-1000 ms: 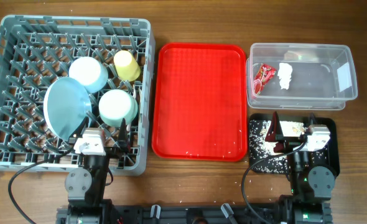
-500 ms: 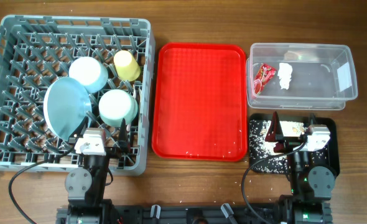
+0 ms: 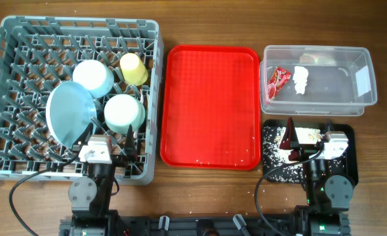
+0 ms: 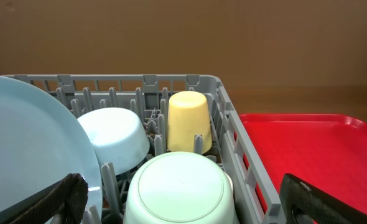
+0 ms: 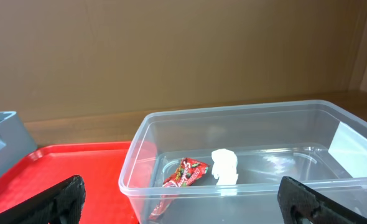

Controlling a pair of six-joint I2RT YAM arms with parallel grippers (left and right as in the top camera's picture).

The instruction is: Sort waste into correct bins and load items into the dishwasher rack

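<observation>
Brown wooden tabletop, plain brown wall behind. Far left: dishwasher rack (image 3: 82,23), loaded with light blue plate (image 3: 65,115) on edge, plus small light blue bowl (image 3: 93,77), yellow cup (image 3: 134,68) and pale green bowl (image 3: 124,113), those three mouth down. Middle: red tray (image 3: 212,98), bare but for a few pale specks (image 3: 213,162) along its near rim. Far right: clear tub (image 3: 338,78) holding snack wrapper (image 3: 277,78) and tissue (image 3: 301,80) side by side; just nearer, black tray (image 3: 351,154) strewn with rice scraps (image 3: 272,157).

Left gripper (image 4: 183,205) at the rack's near edge, jaws wide apart, holding nothing, aimed over the green bowl toward the cup. Right gripper (image 5: 183,205) above the black tray, jaws likewise spread and empty, facing the tub (wrapper and tissue dead ahead, past its near wall).

Fork and spoon not to be made out in any view; hidden or absent, cannot tell.

Judged from this layout: sorting and loading close to done. Only candidate left, those specks: between the arms, to the right gripper's left and the left gripper's right, strung crosswise to both grippers' facing. Right arm probably the nearer, and already over the scraps tray; so likely a sideways reach, not a forward one.
</observation>
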